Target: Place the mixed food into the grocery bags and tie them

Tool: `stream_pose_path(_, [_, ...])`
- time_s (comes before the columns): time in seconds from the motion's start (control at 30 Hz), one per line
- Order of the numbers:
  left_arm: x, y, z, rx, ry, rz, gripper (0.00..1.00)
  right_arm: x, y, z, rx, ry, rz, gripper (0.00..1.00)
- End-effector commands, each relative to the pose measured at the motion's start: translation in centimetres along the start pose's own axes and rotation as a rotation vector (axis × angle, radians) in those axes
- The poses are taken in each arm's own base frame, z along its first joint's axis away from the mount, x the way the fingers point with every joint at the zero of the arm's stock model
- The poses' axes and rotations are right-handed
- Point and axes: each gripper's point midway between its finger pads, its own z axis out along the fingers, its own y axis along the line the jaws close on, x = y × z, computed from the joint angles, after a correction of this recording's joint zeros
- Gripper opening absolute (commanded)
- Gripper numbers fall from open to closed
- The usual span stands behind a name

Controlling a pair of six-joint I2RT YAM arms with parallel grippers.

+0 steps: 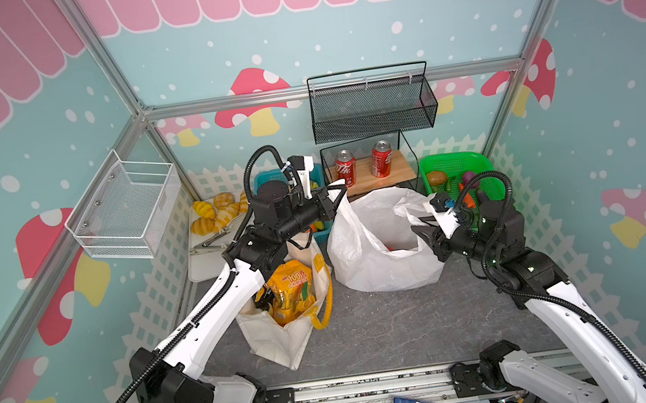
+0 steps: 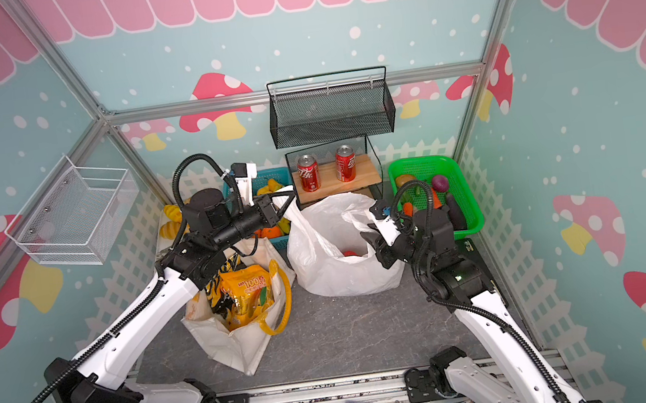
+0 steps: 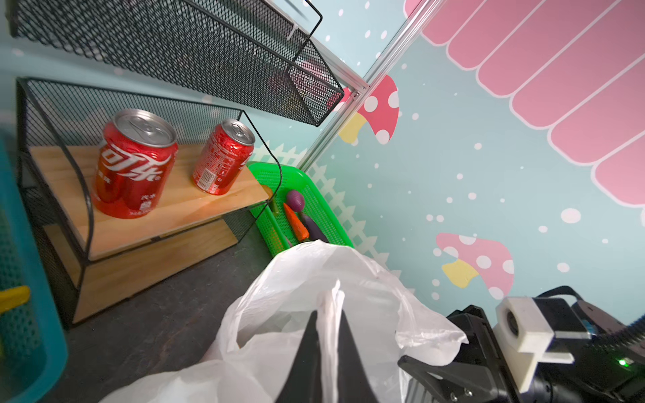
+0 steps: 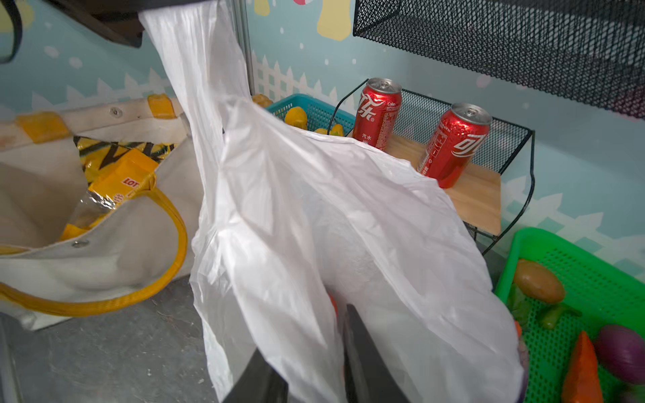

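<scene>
I see two red soda cans (image 1: 345, 167) upright on a wooden shelf (image 1: 404, 166) at upper centre, a black mesh basket (image 1: 372, 106) above them, a white wire basket (image 1: 125, 210) at left, and a green basket (image 1: 452, 158) at right.

A canvas tote (image 1: 276, 342) holding snack packets (image 1: 291, 294) stands left of a plastic carrier bag (image 1: 360, 248); behind the bag, two soda cans (image 1: 345, 168) sit on a shelf (image 1: 403, 167), a basket (image 1: 454, 158) to its right.
</scene>
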Motion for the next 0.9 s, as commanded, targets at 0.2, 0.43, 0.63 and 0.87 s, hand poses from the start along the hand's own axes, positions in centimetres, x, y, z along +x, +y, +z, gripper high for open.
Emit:
stream_pose_path(0.2, [-1.4,0.6,-6.3,-0.118,-0.18,0.202,0.67,-3.5,0.4,-0.9,-0.092,-0.21,0.022,0.06])
stream_pose_path(0.43, [3.3,-5.3,-9.2,0.164,-0.098,0.434,0.64,-4.2,-0.2,-1.5,-0.152,-0.274,0.096,0.0])
stream_pose_path(0.63, [9.7,-12.0,-6.5,0.386,0.094,0.666,0.64,-3.8,-0.4,-1.6,-0.201,-0.298,0.144,0.0])
stream_pose_path(0.87, [7.9,-13.2,0.8,0.388,0.115,0.681,0.67,-3.6,-0.1,-2.4,-0.231,-0.325,0.161,0.0])
